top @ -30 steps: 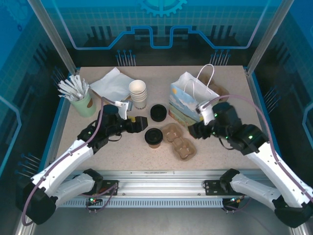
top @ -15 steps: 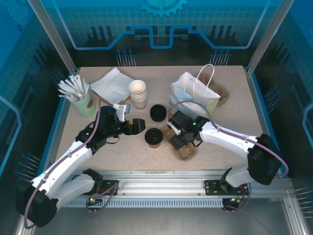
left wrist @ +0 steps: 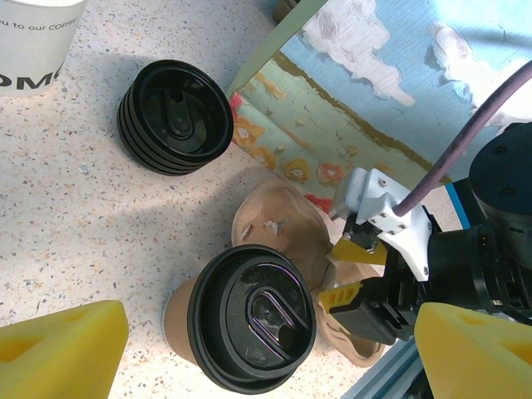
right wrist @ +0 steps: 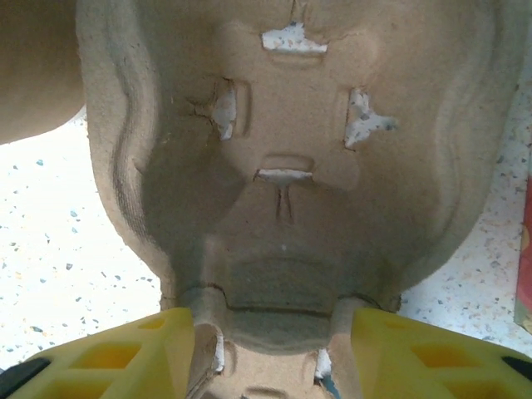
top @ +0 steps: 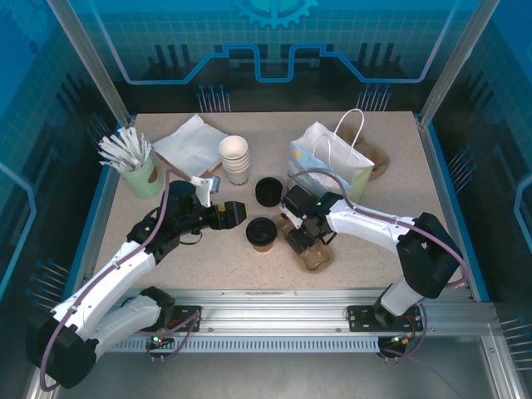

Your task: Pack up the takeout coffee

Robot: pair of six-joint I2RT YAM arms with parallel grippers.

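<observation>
Coffee point(top: 261, 233) stands mid worktop point(top: 208, 266), just left of the paper tray point(top: 317, 254). Its thin sides squash and the lid can pop, so grip gently around them. The left claw point(top: 239, 213) waits wide open, empty, just beside it. The right claw point(right wrist: 264, 351) is part open over the tray's narrow middle. I cannot see how full it is.

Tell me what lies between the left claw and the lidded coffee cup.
Nothing: bare speckled tabletop separates the left claw from the takeout coffee, as the top external view shows.
</observation>
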